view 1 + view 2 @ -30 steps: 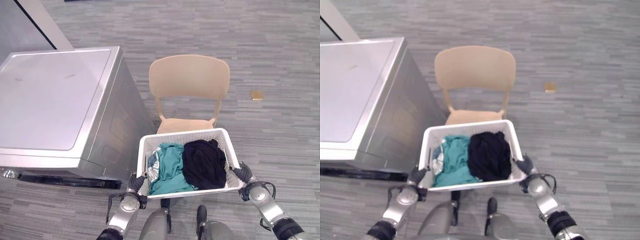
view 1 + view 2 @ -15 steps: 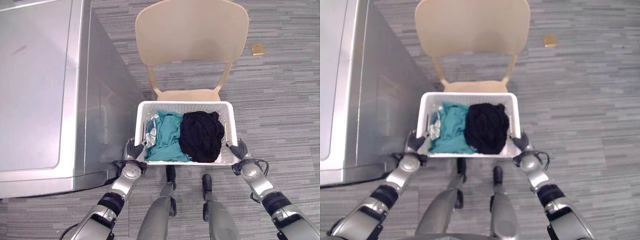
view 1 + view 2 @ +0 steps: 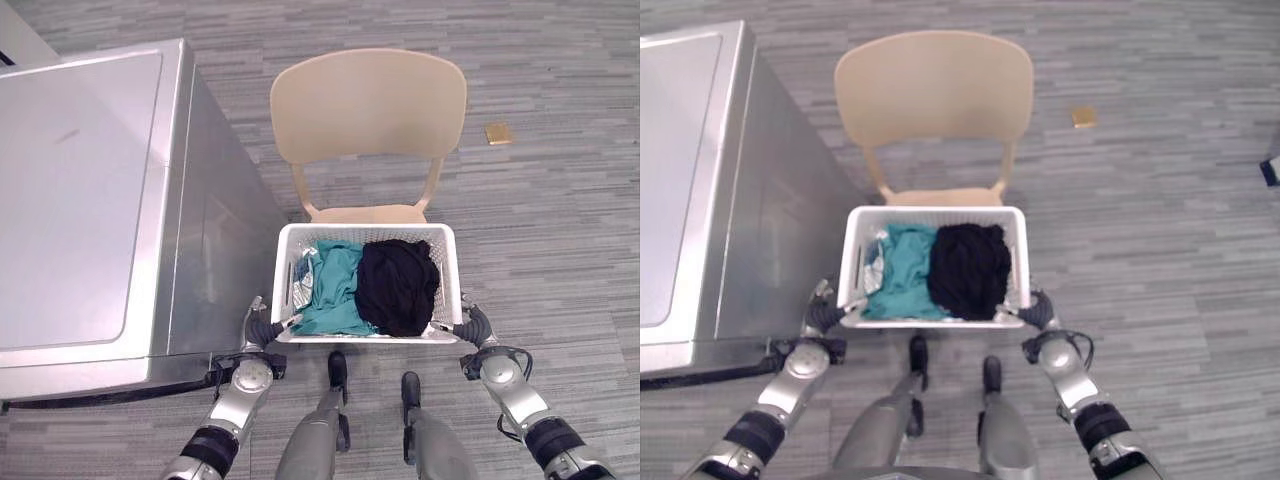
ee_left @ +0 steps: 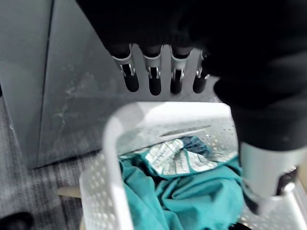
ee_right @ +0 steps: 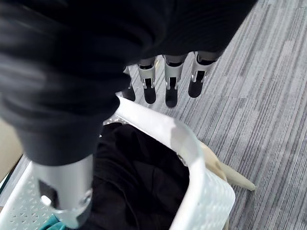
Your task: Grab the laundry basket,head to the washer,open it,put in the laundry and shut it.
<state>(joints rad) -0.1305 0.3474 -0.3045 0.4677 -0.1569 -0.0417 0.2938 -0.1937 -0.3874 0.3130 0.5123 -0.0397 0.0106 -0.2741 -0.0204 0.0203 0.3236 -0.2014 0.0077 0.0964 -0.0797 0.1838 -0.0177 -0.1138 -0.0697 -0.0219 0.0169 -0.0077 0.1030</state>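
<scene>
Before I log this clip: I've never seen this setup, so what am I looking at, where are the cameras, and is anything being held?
It is a two-armed humanoid robot. The two wide pictures look down from its head; the two close ones come from cameras on its wrists. Its left hand and right hand are open at the rim of a white laundry basket on either side. Inside lie a teal garment and a black garment. A beige chair stands under the basket, and the silver washer sits to the robot's left, lid closed.
</scene>
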